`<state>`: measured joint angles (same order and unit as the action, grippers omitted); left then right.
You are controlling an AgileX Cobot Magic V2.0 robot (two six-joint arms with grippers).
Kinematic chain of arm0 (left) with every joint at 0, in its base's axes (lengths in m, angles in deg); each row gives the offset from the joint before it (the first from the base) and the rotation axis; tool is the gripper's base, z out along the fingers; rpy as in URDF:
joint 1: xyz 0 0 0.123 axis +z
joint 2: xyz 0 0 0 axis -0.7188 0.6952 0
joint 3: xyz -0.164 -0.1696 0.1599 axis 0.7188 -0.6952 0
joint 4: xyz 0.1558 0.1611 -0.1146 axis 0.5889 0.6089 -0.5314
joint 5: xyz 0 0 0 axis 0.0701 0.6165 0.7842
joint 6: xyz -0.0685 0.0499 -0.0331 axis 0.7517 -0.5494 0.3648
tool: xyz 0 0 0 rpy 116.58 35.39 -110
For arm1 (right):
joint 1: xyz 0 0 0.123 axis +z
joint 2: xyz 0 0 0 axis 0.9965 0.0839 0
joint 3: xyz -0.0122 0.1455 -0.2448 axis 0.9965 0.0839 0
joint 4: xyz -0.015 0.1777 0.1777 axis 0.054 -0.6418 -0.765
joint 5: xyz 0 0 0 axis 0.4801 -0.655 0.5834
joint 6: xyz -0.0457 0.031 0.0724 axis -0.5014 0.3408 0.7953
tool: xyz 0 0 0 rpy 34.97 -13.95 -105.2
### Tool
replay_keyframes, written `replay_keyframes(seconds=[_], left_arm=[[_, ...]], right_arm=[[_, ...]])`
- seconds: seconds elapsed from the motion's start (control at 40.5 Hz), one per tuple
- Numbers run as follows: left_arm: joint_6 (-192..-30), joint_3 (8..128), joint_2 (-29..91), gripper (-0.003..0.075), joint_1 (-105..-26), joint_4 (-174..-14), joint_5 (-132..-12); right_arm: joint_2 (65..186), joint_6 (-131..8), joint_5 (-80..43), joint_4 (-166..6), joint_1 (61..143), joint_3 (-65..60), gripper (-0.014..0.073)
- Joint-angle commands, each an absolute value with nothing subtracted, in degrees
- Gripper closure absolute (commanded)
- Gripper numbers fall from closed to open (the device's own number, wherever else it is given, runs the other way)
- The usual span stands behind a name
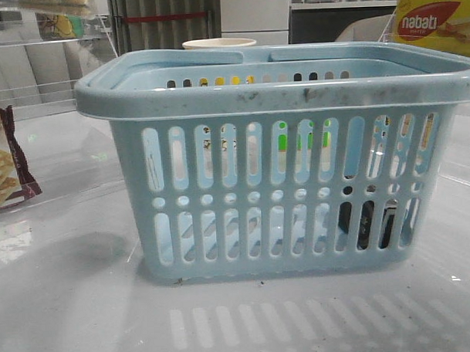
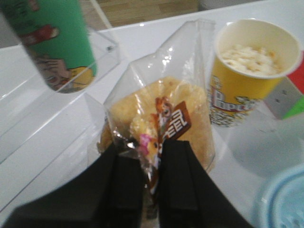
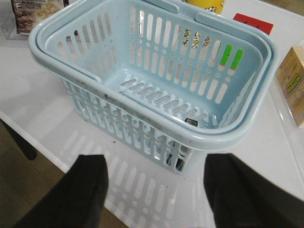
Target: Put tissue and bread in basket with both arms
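1. The basket (image 1: 281,182) is one light-blue plastic tub with rounded corners, vertical slots in two tiers, a row of round holes between them and a scuffed, speckled rim with two flat handles folded along it. It sits on a glossy white table (image 1: 70,321) that mirrors its slots.
2. The bread (image 2: 161,128) is one golden-brown, bumpy bun inside a clear, crinkly wrapper with a brown printed label. It is held above the table outside the basket, whose rim shows at about 4 o'clock of it in the left wrist view.
3. The left gripper (image 2: 151,190) has two black fingers closed on the near end of the bread's wrapper.
4. The right gripper (image 3: 154,194) hangs above the table edge in front of the basket, its two dark fingers spread wide apart with nothing between them.
5. A dark, nearly black shape shows inside the basket through the lower slots near one corner; I cannot tell whether it is the tissue.
6. One yellow paper popcorn cup (image 2: 247,76), round and full of pale kernels, stands at 2 o'clock of the bread.
7. One green cylindrical can (image 2: 57,42) stands at 10 o'clock of the bread.
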<state>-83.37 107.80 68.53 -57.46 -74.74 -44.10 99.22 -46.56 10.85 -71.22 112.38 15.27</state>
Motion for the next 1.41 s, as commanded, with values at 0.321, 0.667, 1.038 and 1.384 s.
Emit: replay_keyframes(seconds=[0.321, 0.667, 1.038, 1.384], left_arm=[[-89.6, 108.2, 61.9, 0.0573, -78.4, -76.0, -33.4], [-89.6, 107.3, 69.7, 0.0562, -86.1, -76.0, -35.6], [-89.6, 107.5, 71.1, 0.0230, -86.1, -76.5, -36.9], [-90.0, 98.4, 55.3, 0.0232, -86.5, -78.5, -34.1]], right_arm=[[99.3, -47.3, 6.7, -71.5, 112.3, 13.8, 0.0053], [99.3, -47.3, 6.7, -71.5, 112.3, 13.8, 0.0053], [99.3, -47.3, 6.7, -71.5, 112.3, 13.8, 0.0053], [99.3, -47.3, 6.7, -71.5, 112.3, 13.8, 0.0053]])
